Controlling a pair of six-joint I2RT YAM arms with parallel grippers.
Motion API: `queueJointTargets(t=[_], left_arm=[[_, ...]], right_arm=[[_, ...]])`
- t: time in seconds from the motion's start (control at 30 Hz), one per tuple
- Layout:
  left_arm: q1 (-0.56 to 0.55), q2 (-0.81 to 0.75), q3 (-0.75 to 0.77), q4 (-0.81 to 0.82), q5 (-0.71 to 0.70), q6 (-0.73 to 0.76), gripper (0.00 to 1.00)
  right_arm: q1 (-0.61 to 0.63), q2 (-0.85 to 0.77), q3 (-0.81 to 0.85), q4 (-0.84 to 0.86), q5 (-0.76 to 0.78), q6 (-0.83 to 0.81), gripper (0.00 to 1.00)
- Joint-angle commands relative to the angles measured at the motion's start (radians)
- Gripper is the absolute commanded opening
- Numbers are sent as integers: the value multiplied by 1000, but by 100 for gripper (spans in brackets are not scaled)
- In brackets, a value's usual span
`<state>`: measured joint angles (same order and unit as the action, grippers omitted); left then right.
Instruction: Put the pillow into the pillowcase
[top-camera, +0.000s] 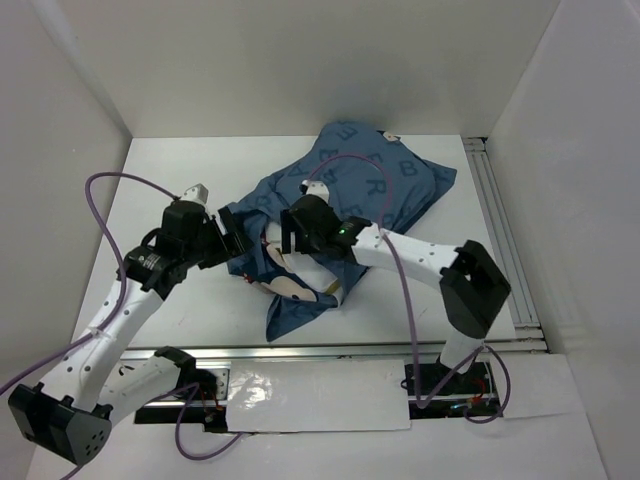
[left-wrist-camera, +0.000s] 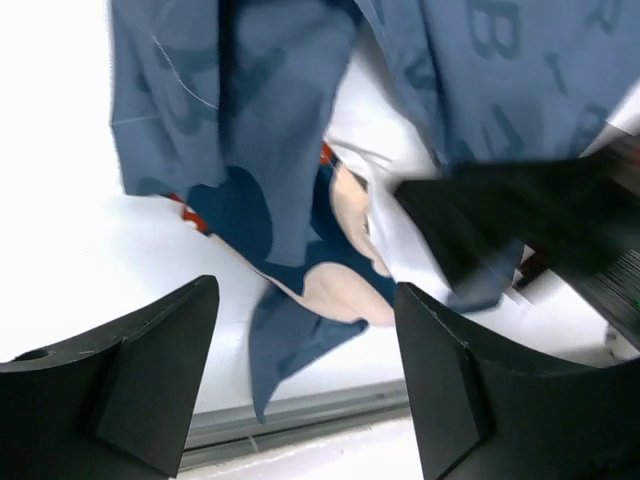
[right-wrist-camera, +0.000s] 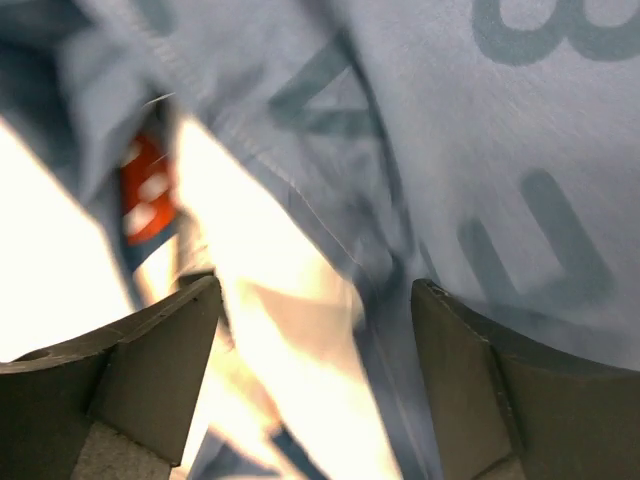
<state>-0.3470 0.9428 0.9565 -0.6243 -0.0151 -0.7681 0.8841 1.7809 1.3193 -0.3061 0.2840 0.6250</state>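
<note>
The dusty-blue pillowcase (top-camera: 375, 185) with dark letters lies bulging across the middle of the table, its loose end (top-camera: 290, 315) trailing toward the front rail. A mouse face with a red bow (left-wrist-camera: 340, 290) shows at that end. White fabric of the pillow (left-wrist-camera: 385, 225) peeks out at the opening; the rest is hidden inside. My left gripper (top-camera: 236, 245) (left-wrist-camera: 305, 370) stands open just left of the opening, holding nothing. My right gripper (top-camera: 290, 235) (right-wrist-camera: 315, 370) hovers open right over the cloth (right-wrist-camera: 480, 150) at the opening, its fingers astride a fold without gripping it.
An aluminium rail (top-camera: 500, 240) runs along the table's right side and another (top-camera: 350, 348) along the front edge. White walls close in the left, back and right. A purple cable (top-camera: 130, 185) loops above the left arm.
</note>
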Motion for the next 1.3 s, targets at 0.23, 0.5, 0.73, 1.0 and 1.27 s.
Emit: queueJointTargets(t=[0.23, 0.5, 0.73, 1.0, 1.27], left_arm=[[9, 169, -45, 144, 22, 21, 74], [9, 332, -27, 290, 31, 55, 68], [9, 465, 69, 242, -34, 46, 0], [9, 310, 155, 192, -132, 81, 0], [19, 12, 241, 134, -299, 84, 0]], right_arm=[[24, -146, -11, 116, -144, -234, 78], [24, -35, 81, 131, -158, -386, 60], [24, 81, 112, 171, -131, -456, 56], [-20, 232, 170, 153, -169, -427, 16], [-40, 314, 172, 131, -253, -395, 2]])
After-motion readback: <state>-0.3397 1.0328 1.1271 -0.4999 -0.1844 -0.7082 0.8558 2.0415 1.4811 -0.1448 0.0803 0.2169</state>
